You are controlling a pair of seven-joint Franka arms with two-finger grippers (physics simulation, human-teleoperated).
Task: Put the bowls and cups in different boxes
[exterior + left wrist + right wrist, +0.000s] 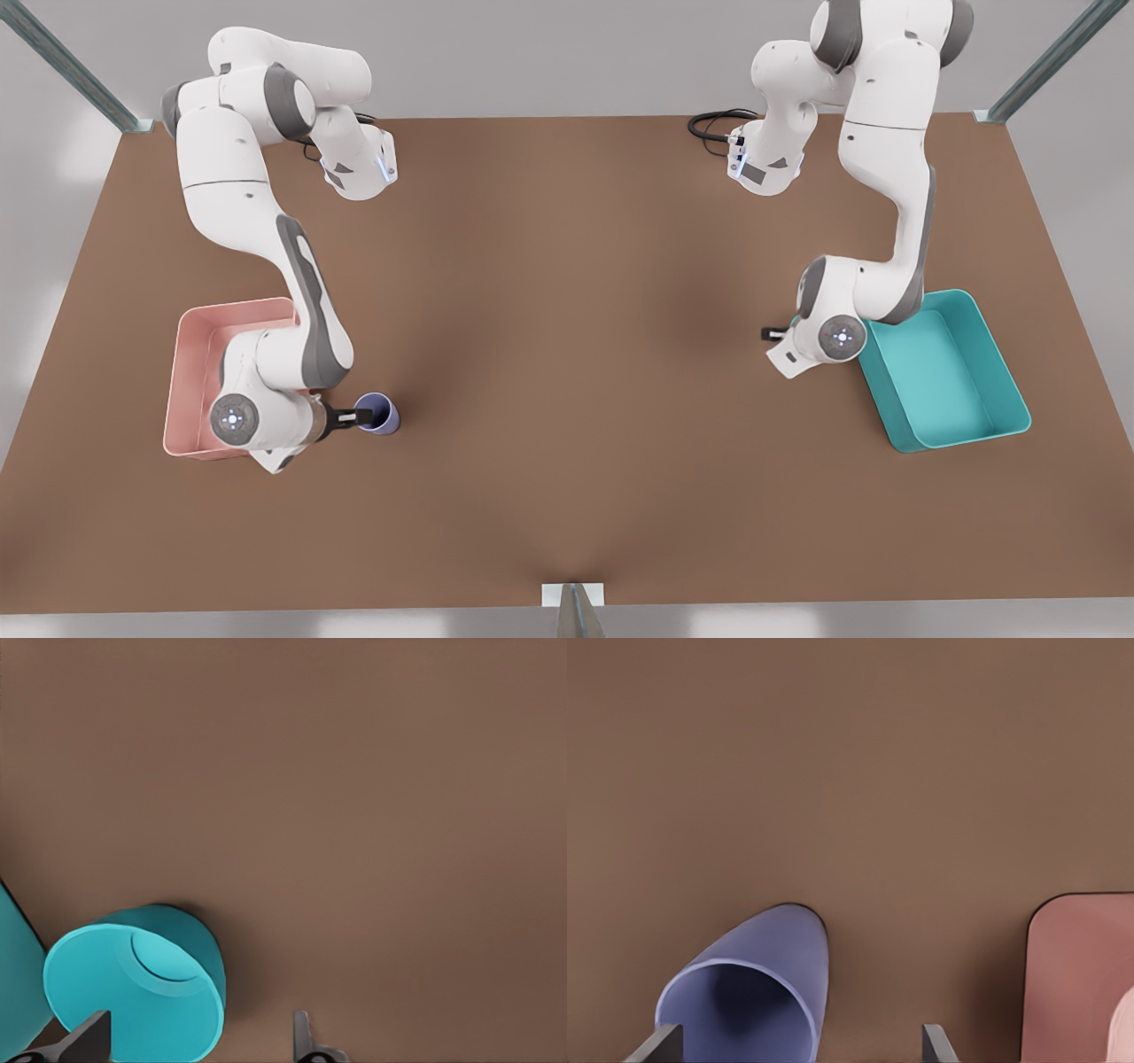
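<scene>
Cup (379, 413) by pink box (197, 354), bowl (133, 992) by teal box (939, 372)
Right gripper (799, 1045) at cup, left gripper (195, 1041) at bowl, both spread wide, empty

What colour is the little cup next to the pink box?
Lavender-purple, dark inside. The cup shows best in the right wrist view, beside the pink box.

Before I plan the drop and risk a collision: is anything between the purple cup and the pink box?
Nothing visible. Only bare table separates the cup from the pink box; the right pincer sits open at the cup.
</scene>
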